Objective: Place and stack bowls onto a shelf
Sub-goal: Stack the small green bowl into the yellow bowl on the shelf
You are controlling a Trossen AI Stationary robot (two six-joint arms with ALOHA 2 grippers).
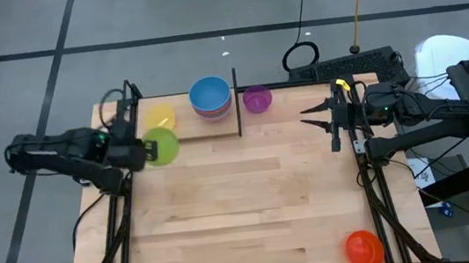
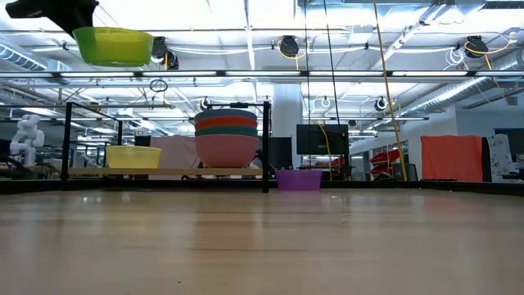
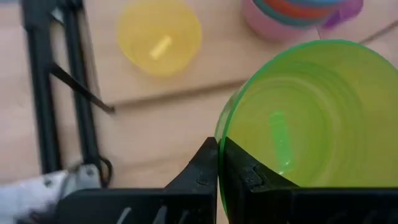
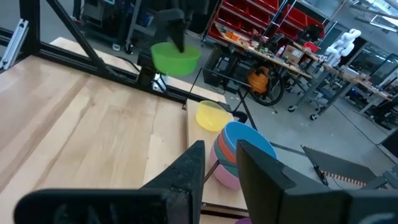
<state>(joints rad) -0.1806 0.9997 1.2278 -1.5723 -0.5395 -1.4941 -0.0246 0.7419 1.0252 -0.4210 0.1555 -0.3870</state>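
Observation:
My left gripper [image 1: 148,148] is shut on a green bowl [image 1: 162,146], held high over the table's left side, just in front of the shelf [image 1: 182,120]. On the shelf plank sit a yellow bowl [image 1: 160,116] and a stack of bowls with a blue one on top [image 1: 210,96]. In the low view the stack [image 2: 226,138] shows red, teal and pink bowls below the blue. A purple bowl [image 1: 256,99] stands on the table past the shelf's black upright rod [image 1: 237,105]. An orange bowl [image 1: 364,248] lies at the near right corner. My right gripper [image 1: 311,115] waits open at the right. My left gripper pinches the green bowl's rim [image 3: 222,124] on the side toward the table's left edge, with one finger inside the bowl and one outside. The fingers slant down from the left. The bowl [image 2: 113,45] hangs nearly upright, mouth up, lifted well clear of table and shelf.
Black frame rails [image 1: 121,224] run along the table's left and right edges. A keyboard [image 1: 351,65] and cables lie beyond the far right edge. The bare wooden tabletop [image 1: 242,201] stretches between the arms.

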